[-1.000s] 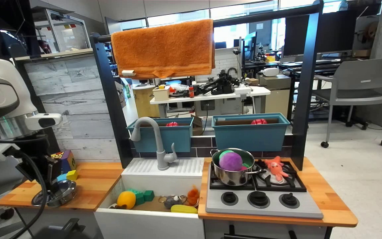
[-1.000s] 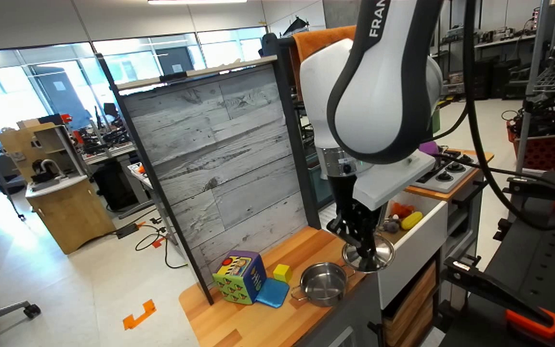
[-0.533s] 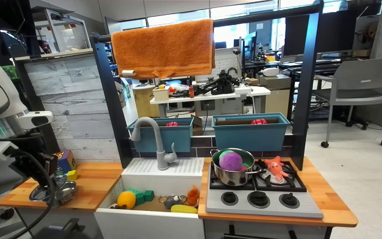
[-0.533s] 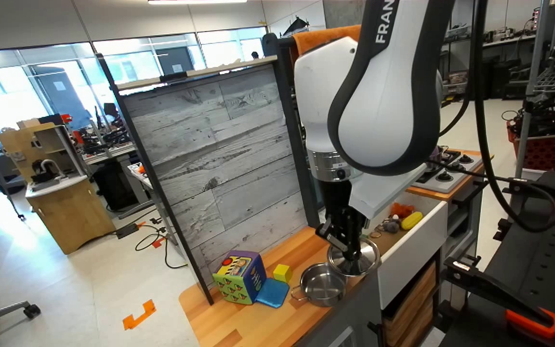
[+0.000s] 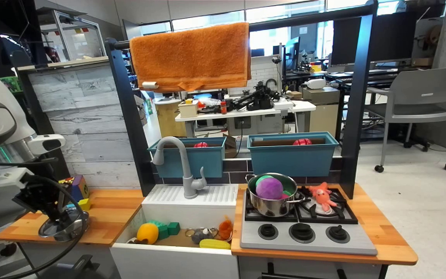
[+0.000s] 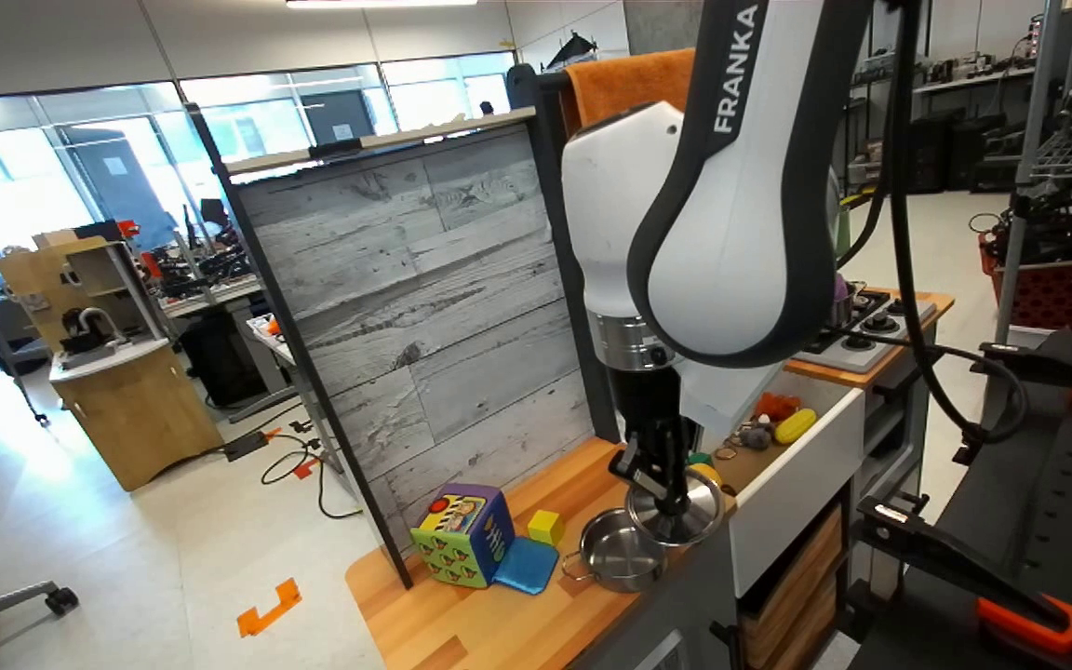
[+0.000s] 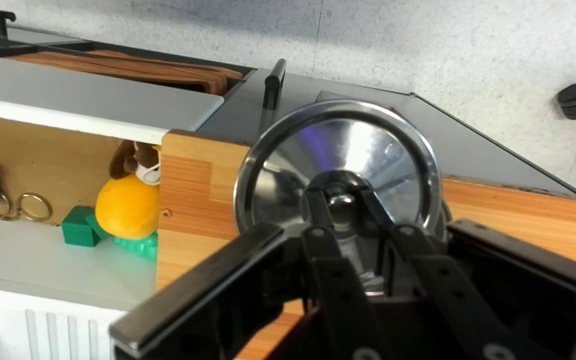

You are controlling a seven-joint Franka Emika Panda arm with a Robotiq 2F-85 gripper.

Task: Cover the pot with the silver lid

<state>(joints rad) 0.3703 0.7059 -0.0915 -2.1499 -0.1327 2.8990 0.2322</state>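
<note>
Half done, I'd say: gripper point(image 7: 343, 198) pinching silver lid point(image 7: 338, 147) by knob point(image 7: 342, 206), pot point(image 6: 622, 556) not covered yet. To go: probably line up, lower on, let go.

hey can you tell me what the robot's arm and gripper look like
The arm has rounded white casings edged in black, with FRANKA in white letters on one black band. A silvery collar leads to a black gripper with slim, dark jaws and small metallic screw heads. A black cable loops alongside.
</note>
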